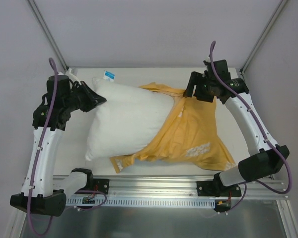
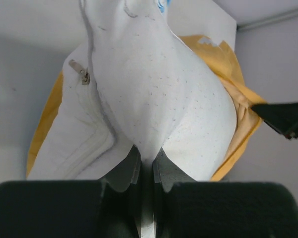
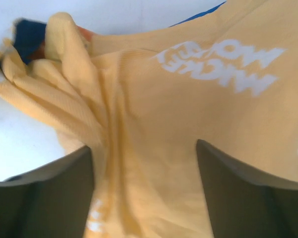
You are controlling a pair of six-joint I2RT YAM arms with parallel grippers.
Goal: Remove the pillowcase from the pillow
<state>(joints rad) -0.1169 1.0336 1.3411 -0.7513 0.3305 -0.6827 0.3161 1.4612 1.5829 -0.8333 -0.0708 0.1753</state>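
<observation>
The white pillow [image 1: 129,119] lies across the table's left and middle. Most of it is bare. My left gripper [image 1: 97,99] is shut on its far-left corner; in the left wrist view the fingers [image 2: 146,154] pinch a fold of the white pillow [image 2: 154,89]. The mustard-yellow pillowcase [image 1: 193,134] with white lettering is bunched around the pillow's right end and spreads flat to the right. My right gripper [image 1: 191,92] hovers at its far edge. In the right wrist view this gripper [image 3: 144,148] stands open over the wrinkled pillowcase [image 3: 154,99], fabric lying between the fingers.
A small blue-and-white tag [image 1: 109,75] sticks out behind the pillow's far-left corner. A zipper pull [image 2: 83,74] shows on the pillow's side. The metal rail [image 1: 154,186] runs along the table's near edge. Frame posts [image 1: 49,34] rise at the back corners.
</observation>
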